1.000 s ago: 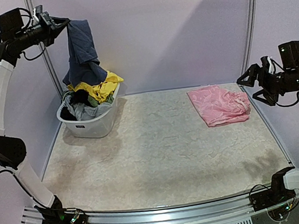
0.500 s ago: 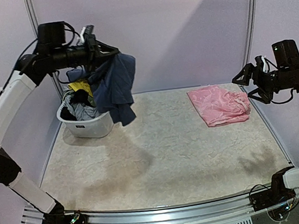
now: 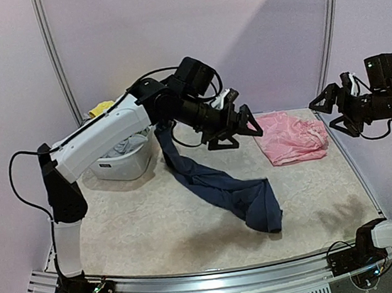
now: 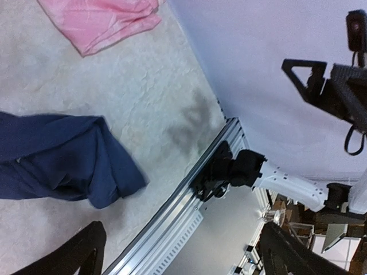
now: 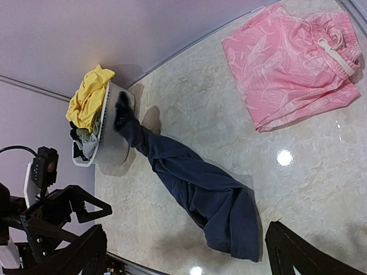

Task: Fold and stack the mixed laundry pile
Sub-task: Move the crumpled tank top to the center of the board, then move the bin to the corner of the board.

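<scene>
Navy garment (image 3: 223,189) draped from tub (image 3: 123,166) across table (image 3: 142,232) | left jaws wide, empty | right jaws wide, empty

A navy garment (image 3: 223,189); pink shorts (image 3: 288,136) with a faint pale leaf print; a yellow piece (image 3: 100,109); white tub (image 3: 123,168); mottled beige worktop (image 3: 155,223).

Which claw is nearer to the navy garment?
Left. The left claw hovers open close to the navy garment; the right claw is far off, beyond the pink shorts.

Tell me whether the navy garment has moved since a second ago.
Yes. The navy garment hung above the white tub then; now it stretches from the tub rightward and nearer across the table.
</scene>
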Available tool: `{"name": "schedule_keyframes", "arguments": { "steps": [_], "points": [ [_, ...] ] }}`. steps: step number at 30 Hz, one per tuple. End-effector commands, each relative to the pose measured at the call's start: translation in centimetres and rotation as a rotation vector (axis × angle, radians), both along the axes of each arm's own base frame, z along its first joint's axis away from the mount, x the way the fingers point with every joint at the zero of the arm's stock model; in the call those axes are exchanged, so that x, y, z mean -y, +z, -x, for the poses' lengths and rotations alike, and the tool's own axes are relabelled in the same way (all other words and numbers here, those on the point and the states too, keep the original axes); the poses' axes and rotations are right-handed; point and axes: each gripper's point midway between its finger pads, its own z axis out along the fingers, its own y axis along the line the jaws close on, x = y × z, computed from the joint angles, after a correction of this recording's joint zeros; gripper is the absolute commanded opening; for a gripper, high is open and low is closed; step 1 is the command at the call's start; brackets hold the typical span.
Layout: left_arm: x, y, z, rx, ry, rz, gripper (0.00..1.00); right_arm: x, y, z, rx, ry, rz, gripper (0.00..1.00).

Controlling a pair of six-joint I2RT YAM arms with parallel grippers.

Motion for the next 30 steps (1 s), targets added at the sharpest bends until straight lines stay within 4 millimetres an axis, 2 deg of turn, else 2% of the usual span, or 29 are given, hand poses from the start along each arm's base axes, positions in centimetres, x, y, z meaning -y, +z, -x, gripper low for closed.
{"name": "schedule_keyframes", "arguments": {
  "steps": [1,4,7,10,13,16,20,22,25,30],
  "points": [
    [-3.1,2.1,0.3,0.077,0.015,-0.046,1.00,0.5,-1.4,1.0,-0.034,-0.009,0.030,0.98],
    [-5.0,1.2,-0.4,0.075,0.045,-0.093,1.00,0.5,-1.8,1.2,-0.051,-0.012,0.027,0.98],
    [-8.0,0.5,-1.4,0.102,0.102,-0.175,0.99,0.6,-2.4,1.4,-0.072,-0.010,0.033,0.97],
    [-12.6,-1.7,-3.4,0.110,0.208,-0.311,0.95,0.4,-3.6,1.7,-0.109,0.012,0.054,0.95],
    [-16.9,-4.4,-5.4,0.085,0.288,-0.386,0.92,-0.6,-5.6,2.0,-0.158,0.062,0.102,0.93],
    [-19.3,-7.3,-6.9,0.065,0.301,-0.393,0.91,-2.7,-7.8,2.7,-0.209,0.150,0.182,0.92],
    [-22.3,-11.2,-9.3,0.029,0.329,-0.486,0.89,-6.1,-11.0,3.2,-0.304,0.257,0.334,0.91],
    [-23.4,-12.7,-10.9,0.005,0.351,-0.513,0.89,-7.7,-11.8,3.3,-0.321,0.296,0.384,0.91],
    [-24.7,-14.0,-13.6,-0.018,0.390,-0.539,0.88,-10.3,-13.1,3.1,-0.347,0.349,0.413,0.90],
    [-26.9,-16.1,-16.9,-0.035,0.410,-0.609,0.88,-14.1,-15.4,3.7,-0.375,0.454,0.469,0.84]
  ]
}}
